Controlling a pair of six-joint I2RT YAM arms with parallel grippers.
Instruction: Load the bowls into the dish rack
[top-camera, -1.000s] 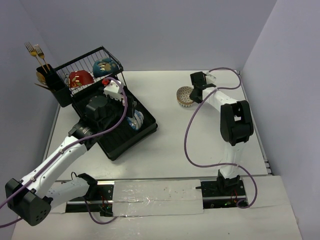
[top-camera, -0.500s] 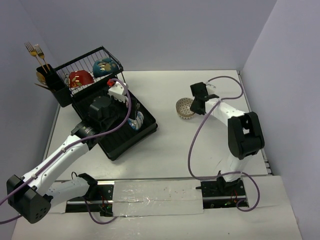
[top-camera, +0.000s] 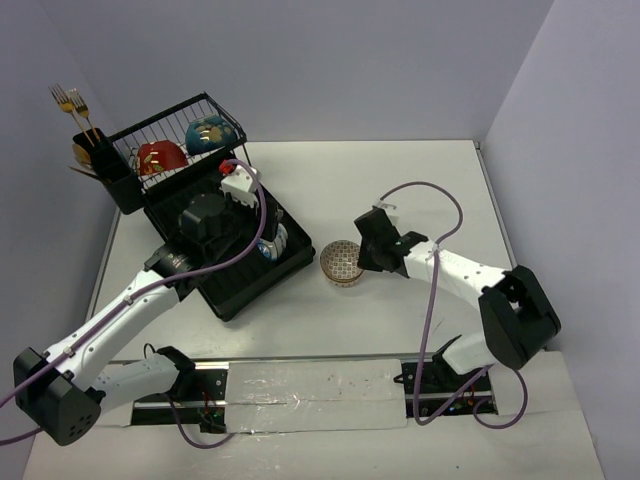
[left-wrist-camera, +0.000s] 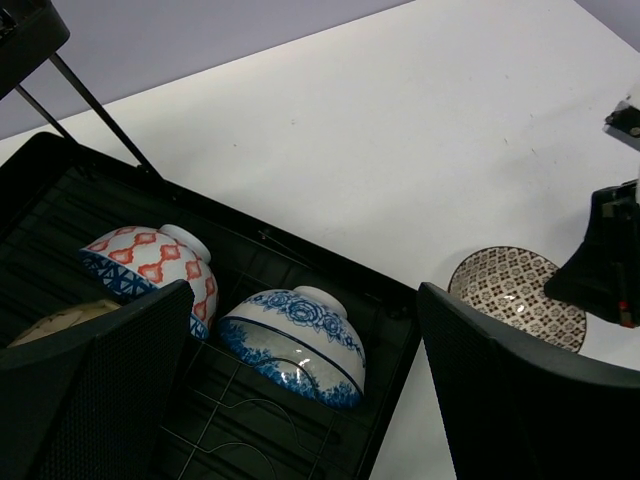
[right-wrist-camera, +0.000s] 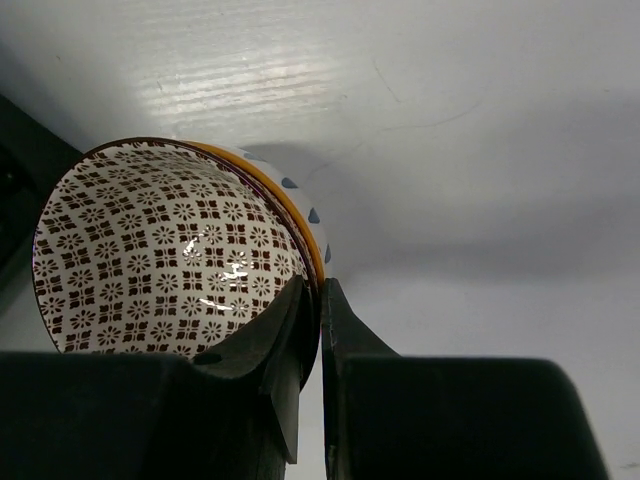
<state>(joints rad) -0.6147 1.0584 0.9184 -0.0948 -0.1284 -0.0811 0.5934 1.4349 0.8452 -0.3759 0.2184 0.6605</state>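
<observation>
The black dish rack stands at the left. Its wire tier holds a red bowl and a teal-and-gold bowl. In its tray base a blue floral bowl, a red-and-blue patterned bowl and a cream bowl lie on edge. My left gripper hangs open over the blue floral bowl, holding nothing. My right gripper is shut on the rim of a brown-patterned bowl, one finger inside and one outside. That bowl is just right of the rack's corner.
A black utensil cup with gold forks stands at the rack's far left end. The right arm's purple cable loops over the table. Walls close the back and both sides.
My right gripper has carried the brown-patterned bowl from the back of the table nearer and a little left, to beside the rack's corner. The left arm has barely moved.
</observation>
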